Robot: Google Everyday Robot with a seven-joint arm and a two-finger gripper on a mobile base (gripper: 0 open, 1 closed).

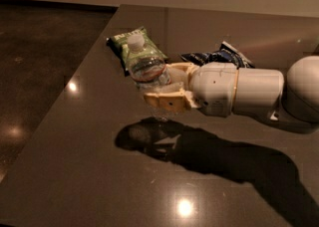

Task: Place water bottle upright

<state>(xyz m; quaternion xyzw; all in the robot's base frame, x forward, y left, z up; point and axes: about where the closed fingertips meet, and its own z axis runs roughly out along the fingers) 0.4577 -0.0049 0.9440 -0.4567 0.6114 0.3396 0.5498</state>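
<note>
The water bottle (144, 66) is a small clear ribbed bottle with a white cap and a red-striped label band. It is held nearly upright, leaning slightly left, above the dark table (99, 171). My gripper (162, 89) reaches in from the right and is shut on the bottle's lower body, its tan fingers (167, 102) wrapped around it. The bottle's base is visible just below the fingers. The bottle's shadow lies on the table below it.
A green snack bag (122, 42) lies on the table just behind the bottle. A dark blue snack bag (219, 56) lies behind my wrist. The table's left edge runs diagonally, with dark glossy floor (35, 71) beyond it.
</note>
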